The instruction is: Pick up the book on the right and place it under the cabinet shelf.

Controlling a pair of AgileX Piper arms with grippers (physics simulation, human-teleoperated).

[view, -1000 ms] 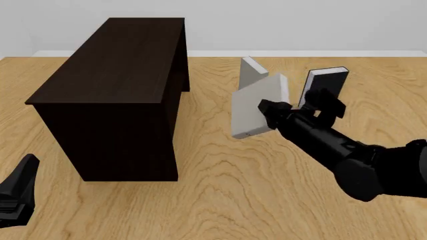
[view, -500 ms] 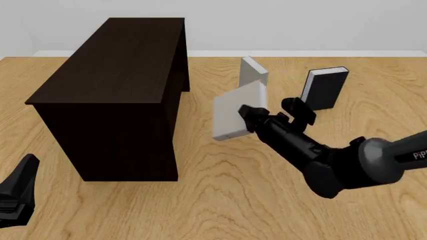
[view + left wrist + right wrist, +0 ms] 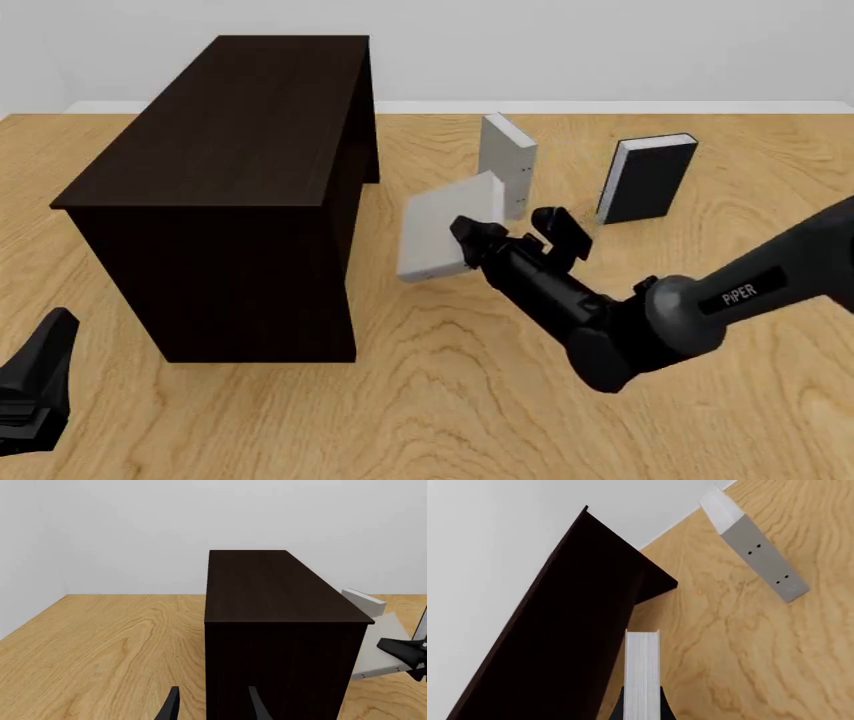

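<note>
Right pincer (image 3: 470, 243) is clamping the grey book (image 3: 451, 238) tilted above the table (image 3: 441, 400), just beside the cabinet (image 3: 227, 190); left pincer (image 3: 211, 710) is sitting open.

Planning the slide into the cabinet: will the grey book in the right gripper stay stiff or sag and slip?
The book probably stays stiff: its cover looks flat though pinched at one edge. It may pivot, since the right gripper holds it off-centre. The smooth cover might slip.

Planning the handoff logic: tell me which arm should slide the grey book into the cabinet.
Right. The right gripper is shut on the book, held off the table beside the cabinet. The left gripper sits open and empty at the near left corner, with the cabinet's closed side between it and the book.
</note>
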